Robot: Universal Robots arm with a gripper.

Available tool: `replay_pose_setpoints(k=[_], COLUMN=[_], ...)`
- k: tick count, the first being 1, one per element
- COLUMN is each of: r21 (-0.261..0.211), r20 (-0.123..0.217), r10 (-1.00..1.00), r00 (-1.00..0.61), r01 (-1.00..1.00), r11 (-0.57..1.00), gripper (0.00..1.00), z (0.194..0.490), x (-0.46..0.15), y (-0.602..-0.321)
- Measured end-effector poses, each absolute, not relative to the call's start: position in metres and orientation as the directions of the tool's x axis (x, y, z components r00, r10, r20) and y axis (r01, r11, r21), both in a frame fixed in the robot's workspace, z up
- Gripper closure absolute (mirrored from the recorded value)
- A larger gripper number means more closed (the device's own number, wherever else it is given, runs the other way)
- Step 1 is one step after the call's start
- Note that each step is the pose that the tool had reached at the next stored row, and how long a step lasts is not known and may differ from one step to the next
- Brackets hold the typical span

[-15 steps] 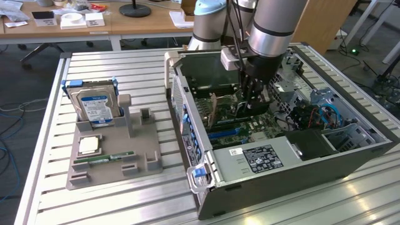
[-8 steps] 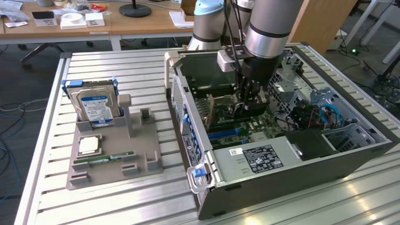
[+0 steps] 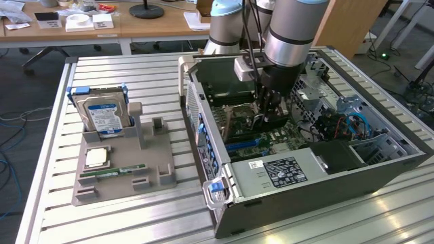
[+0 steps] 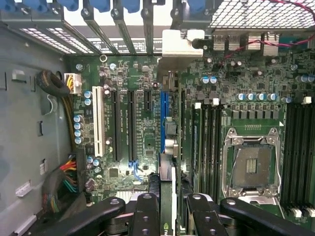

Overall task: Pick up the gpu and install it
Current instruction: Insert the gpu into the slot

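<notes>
Gripper [image 4: 167,219] closed narrow on the gpu [image 4: 168,189], inside the computer case [image 3: 305,198] over the motherboard [image 4: 133,73]. The gpu stands on edge, long axis parallel with the blue slot [image 4: 162,113], silver bracket end [image 4: 179,43] toward the case's rear wall

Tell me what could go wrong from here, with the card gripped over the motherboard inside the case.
1. The claw holds the graphics card edge-on over the blue slot. If its edge sits slightly off the slot, pushing down could jam it.
2. The card's metal bracket is close to the case's rear slot bars and might catch on them.
</notes>
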State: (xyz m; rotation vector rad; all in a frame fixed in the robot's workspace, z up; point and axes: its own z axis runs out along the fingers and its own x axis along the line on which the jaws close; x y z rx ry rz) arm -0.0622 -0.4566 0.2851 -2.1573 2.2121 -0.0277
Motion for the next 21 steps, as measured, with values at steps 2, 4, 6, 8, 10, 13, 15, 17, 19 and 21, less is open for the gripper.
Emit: replay_pose_setpoints(k=[2,4,6,8,10,13,15,17,19,21], r21=[-0.049,-0.049,-0.049,-0.049,-0.049,-0.049,-0.049,-0.049,-0.049,-0.049], r20=[-0.024,-0.024,-0.024,-0.024,-0.024,-0.024,-0.024,-0.024,-0.024,-0.024], r10=[-0.999,-0.999,-0.999,-0.999,-0.999,-0.999,-0.999,-0.999,-0.999,-0.999], r00=[-0.024,-0.024,-0.024,-0.024,-0.024,-0.024,-0.024,-0.024,-0.024,-0.024], r01=[-0.998,-0.998,-0.998,-0.998,-0.998,-0.998,-0.998,-0.998,-0.998,-0.998], r11=[0.026,0.026,0.026,0.026,0.026,0.026,0.026,0.025,0.025,0.025], gripper=[0.74,0.74,0.74,0.74,0.74,0.74,0.74,0.74,0.74,0.74], z=[0.285,0.285,0.285,0.284,0.284,0.283,0.283,0.281,0.28,0.28], x=[-0.064,-0.067,-0.069,-0.07,-0.071,-0.074,-0.075,-0.077,-0.077,-0.077], y=[-0.457,-0.457,-0.457,-0.458,-0.459,-0.459,-0.459,-0.459,-0.459,-0.459])
